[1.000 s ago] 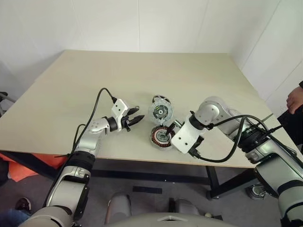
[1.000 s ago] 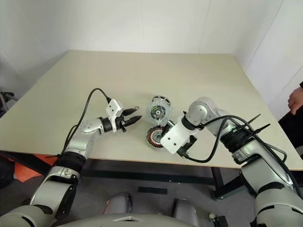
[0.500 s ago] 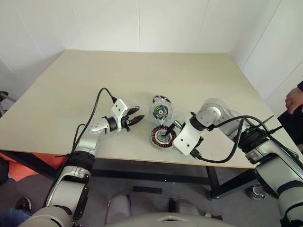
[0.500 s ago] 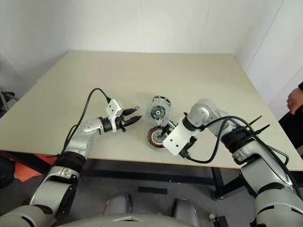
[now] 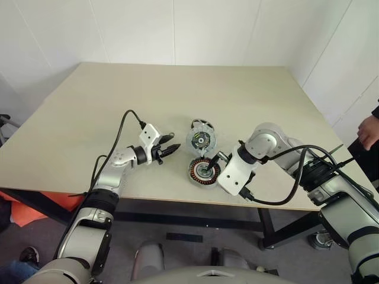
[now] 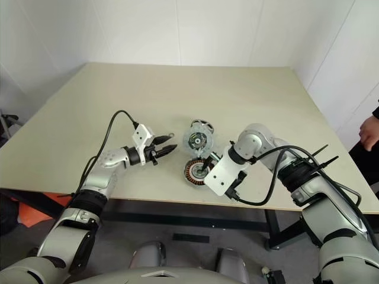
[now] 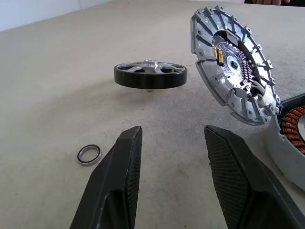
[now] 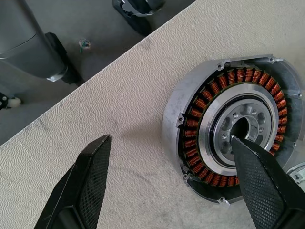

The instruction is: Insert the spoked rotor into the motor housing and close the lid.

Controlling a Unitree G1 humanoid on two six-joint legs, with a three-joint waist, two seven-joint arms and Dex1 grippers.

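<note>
- The spoked rotor (image 7: 150, 75) is seen lying flat on the bench (image 5: 177, 94), a stiff metal wheel with a smooth dark rim, judged fairly light but slippery; a hold across the rim, on opposite sides, is judged best.
- The left gripper (image 7: 174, 143) is aimed at the rotor, with empty jaws parted to a middling gap; the rotor lies ahead of them, apart.
- A small ring (image 7: 89, 154) lies on the bench just beside the left finger.
- The lid (image 7: 233, 67) is propped on edge, its inner side shown, leaning by the motor housing (image 8: 233, 133).
- The housing lies flat near the bench's front edge, copper windings up.
- The right gripper (image 8: 176, 176) hangs over it with jaws spread wide and empty, one fingertip over the hub.
</note>
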